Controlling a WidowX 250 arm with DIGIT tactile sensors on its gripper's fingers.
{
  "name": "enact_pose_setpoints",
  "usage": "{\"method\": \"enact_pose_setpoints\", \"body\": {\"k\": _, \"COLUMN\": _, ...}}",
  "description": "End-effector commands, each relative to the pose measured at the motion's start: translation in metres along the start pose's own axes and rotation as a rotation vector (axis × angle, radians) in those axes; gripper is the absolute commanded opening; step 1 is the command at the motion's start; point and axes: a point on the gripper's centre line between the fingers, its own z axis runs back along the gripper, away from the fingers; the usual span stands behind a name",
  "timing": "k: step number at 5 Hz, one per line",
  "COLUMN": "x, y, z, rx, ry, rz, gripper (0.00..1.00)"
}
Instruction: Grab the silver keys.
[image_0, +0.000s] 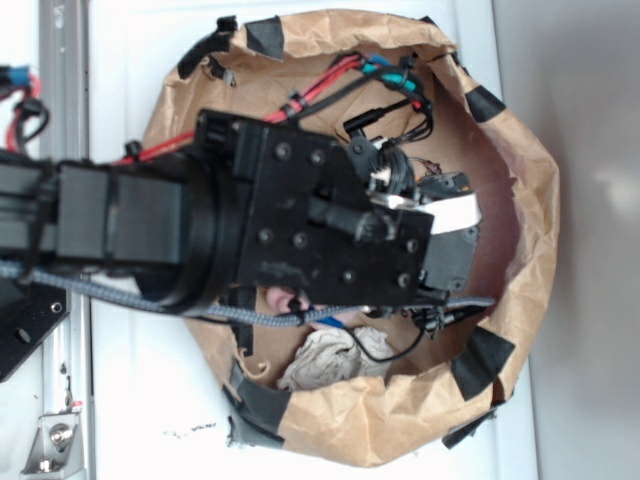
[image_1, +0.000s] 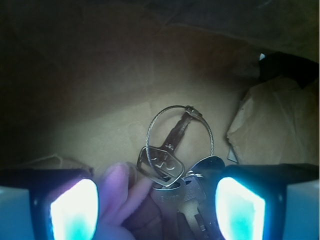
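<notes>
Wrist view: gripper (image_1: 157, 212) with its two glowing teal-white finger pads (image_1: 75, 210) spread wide apart, one at each lower corner of the frame, nothing pinched between them. The small bunch of shiny silver metal keys on a thin wire ring (image_1: 172, 162) lies on the brown paper floor directly between the pads and slightly ahead of them; the wire loop points away from the gripper, the key heads lie nearest it. A pale pink soft plush shape (image_1: 120, 192) sits beside the left-hand pad, touching the keys' near edge. Crumpled brown paper wall (image_1: 270, 125) rises ahead to the right.

Exterior view: black arm and wrist housing (image_0: 300, 220) reaches into a brown paper bowl-like enclosure patched with black tape (image_0: 520, 250). Keys hidden under the arm here. A crumpled whitish paper ball (image_0: 325, 362) lies beside the arm near the enclosure's rim.
</notes>
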Motion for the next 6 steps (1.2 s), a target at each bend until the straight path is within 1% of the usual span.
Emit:
{"method": "enact_pose_setpoints", "body": {"k": 1, "x": 0.021, "y": -0.02, "z": -0.012, "rx": 0.069, "ry": -0.063, "rz": 0.035, "gripper": 1.0}}
{"method": "enact_pose_setpoints", "body": {"k": 2, "x": 0.024, "y": -0.008, "z": -0.02, "rx": 0.109, "ry": -0.031, "rz": 0.049, "gripper": 1.0}}
{"method": "enact_pose_setpoints", "body": {"k": 3, "x": 0.025, "y": 0.005, "z": -0.021, "rx": 0.137, "ry": -0.025, "rz": 0.06, "gripper": 1.0}}
{"method": "enact_pose_setpoints", "body": {"k": 4, "x": 0.027, "y": 0.015, "z": -0.013, "rx": 0.128, "ry": -0.013, "rz": 0.08, "gripper": 1.0}}
{"method": "enact_pose_setpoints", "body": {"k": 5, "x": 0.025, "y": 0.017, "z": -0.011, "rx": 0.151, "ry": -0.031, "rz": 0.079, "gripper": 1.0}}
{"method": "enact_pose_setpoints", "body": {"k": 6, "x": 0.026, "y": 0.02, "z": -0.021, "rx": 0.185, "ry": -0.021, "rz": 0.086, "gripper": 1.0}}
